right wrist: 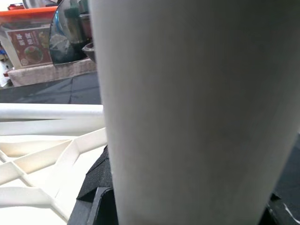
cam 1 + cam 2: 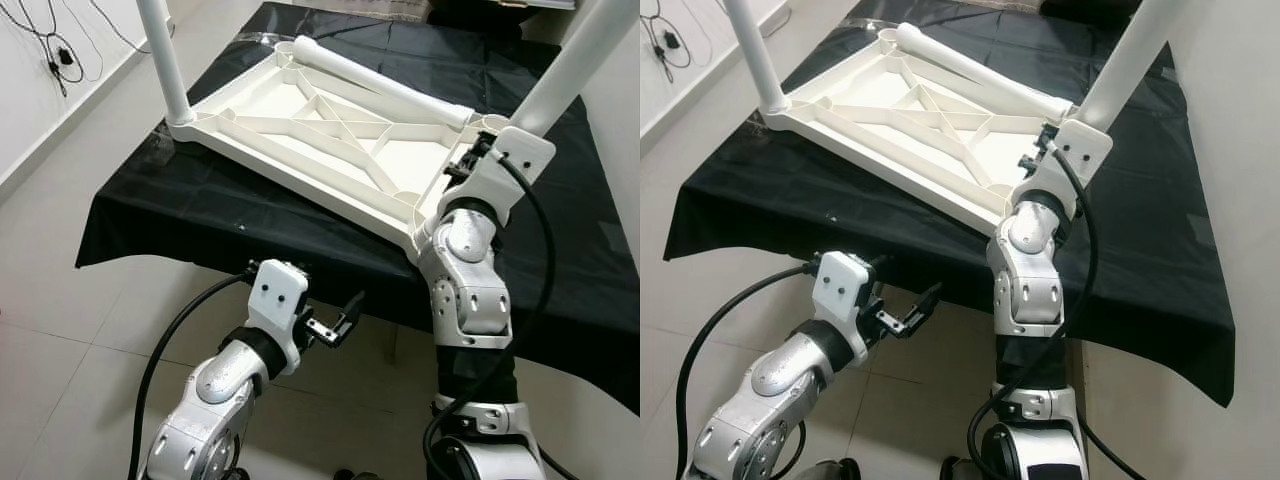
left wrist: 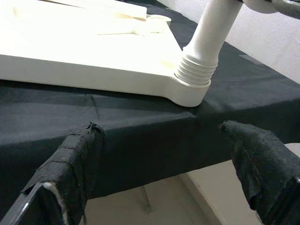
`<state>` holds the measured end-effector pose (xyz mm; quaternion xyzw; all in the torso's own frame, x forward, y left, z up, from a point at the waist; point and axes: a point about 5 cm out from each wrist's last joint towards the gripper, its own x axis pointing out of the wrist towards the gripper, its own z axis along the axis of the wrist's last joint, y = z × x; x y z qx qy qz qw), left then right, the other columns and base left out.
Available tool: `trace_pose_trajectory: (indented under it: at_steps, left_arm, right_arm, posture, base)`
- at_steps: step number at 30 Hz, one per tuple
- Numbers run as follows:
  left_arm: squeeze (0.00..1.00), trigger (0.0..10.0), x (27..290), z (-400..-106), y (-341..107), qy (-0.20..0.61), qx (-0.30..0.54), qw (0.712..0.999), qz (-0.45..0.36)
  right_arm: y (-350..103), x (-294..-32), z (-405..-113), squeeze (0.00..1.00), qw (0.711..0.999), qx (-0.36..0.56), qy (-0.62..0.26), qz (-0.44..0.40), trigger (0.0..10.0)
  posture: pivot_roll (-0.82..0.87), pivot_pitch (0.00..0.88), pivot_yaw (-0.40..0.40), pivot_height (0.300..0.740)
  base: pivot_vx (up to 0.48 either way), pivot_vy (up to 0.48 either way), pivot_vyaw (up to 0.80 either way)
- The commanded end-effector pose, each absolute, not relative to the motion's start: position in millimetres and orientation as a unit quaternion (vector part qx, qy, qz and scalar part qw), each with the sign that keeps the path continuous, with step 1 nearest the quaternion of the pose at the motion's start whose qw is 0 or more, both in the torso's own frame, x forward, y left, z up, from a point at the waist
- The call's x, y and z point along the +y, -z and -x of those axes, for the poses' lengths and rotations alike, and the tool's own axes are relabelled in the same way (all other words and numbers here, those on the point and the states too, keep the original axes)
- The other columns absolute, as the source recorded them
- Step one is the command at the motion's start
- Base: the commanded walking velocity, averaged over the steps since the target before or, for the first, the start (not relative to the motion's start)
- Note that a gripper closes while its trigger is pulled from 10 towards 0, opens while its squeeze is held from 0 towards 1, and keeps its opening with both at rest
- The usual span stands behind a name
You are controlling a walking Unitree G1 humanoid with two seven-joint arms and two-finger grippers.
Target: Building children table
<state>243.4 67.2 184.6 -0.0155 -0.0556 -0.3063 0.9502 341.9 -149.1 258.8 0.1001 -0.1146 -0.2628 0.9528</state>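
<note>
The right gripper [image 2: 487, 150] is up at the near right corner of the tabletop [image 2: 330, 130], where a white leg [image 2: 575, 65] stands in its socket. In the right wrist view the leg [image 1: 197, 112] sits very close between the black fingers, whose tips [image 1: 101, 204] show at its base; the fingers look closed around the leg, though the actual contact is hard to see. The right arm rises from below the counter edge to that corner.

The left gripper [image 2: 335, 325] hangs in front of the counter [image 2: 200, 210], higher than its near edge and apart from the tabletop. Its fingers [image 3: 75, 164] are spread wide and hold nothing. The left wrist view looks between them at the black cloth edge and at the threaded base of the leg [image 3: 206, 51] in the corner socket.

The tabletop lies upside down on the black cloth, its ribbed white underside up. A second leg [image 2: 165, 60] stands upright in the near left corner. A third leg [image 2: 385, 85] lies loose on its side across the far part of the underside. The cloth drapes over the counter edges, short of the tiled floor [image 2: 60, 330]. Cables [image 2: 55, 45] hang on the wall at the left. Beyond the counter, the right wrist view catches a red-lidded box [image 1: 28, 40].
</note>
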Motion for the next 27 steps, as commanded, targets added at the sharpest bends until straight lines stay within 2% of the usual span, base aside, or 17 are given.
trace_pose_trajectory:
  at_steps: [1, 5, 10, 17, 21, 27]
  left_arm:
    - [0.0, 10.0, 65.7, -242.7, -182.6, 0.307, -0.054, 0.95, 0.016]
    - [0.0, 10.0, 65.3, -243.0, -182.9, 0.307, -0.056, 0.95, 0.016]
    - [0.0, 10.0, 64.2, -243.5, -183.2, 0.305, -0.057, 0.95, 0.018]
    - [0.0, 10.0, 64.3, -243.6, -182.4, 0.304, -0.056, 0.951, 0.018]
    - [0.0, 10.0, 65.4, -243.9, -181.7, 0.302, -0.056, 0.952, 0.018]
    - [0.0, 10.0, 65.1, -244.0, -179.9, 0.303, -0.056, 0.951, 0.018]
  right_arm:
    - [-223.1, -149.8, -344.5, 0.0, 0.959, -0.032, 0.273, -0.075, 10.0]
    - [-225.5, -148.1, -345.3, 0.0, 0.96, -0.039, 0.274, -0.049, 10.0]
    - [-224.0, -150.4, -347.7, 0.0, 0.945, -0.013, 0.328, -0.003, 10.0]
    - [-223.8, -146.2, -349.8, 0.0, 0.945, -0.004, 0.325, -0.042, 10.0]
    - [-252.2, -152.8, -348.1, 0.0, 0.939, -0.071, 0.327, -0.081, 10.0]
    - [-278.5, -157.5, -342.6, 0.0, 0.93, -0.126, 0.335, -0.082, 10.0]
  posture:
    - [0.07, 0.195, -0.071, 0.74]
    - [0.06, 0.197, -0.07, 0.74]
    - [0.06, 0.203, -0.075, 0.74]
    - [0.06, 0.205, -0.079, 0.74]
    - [0.06, 0.197, -0.08, 0.74]
    - [0.06, 0.172, -0.076, 0.74]
  base:
    - [0.0, 0.0, 0.0]
    - [0.0, 0.0, 0.0]
    - [0.0, 0.0, 0.0]
    - [0.0, 0.0, 0.0]
    - [0.0, 0.0, 0.0]
    - [0.0, 0.0, 0.0]
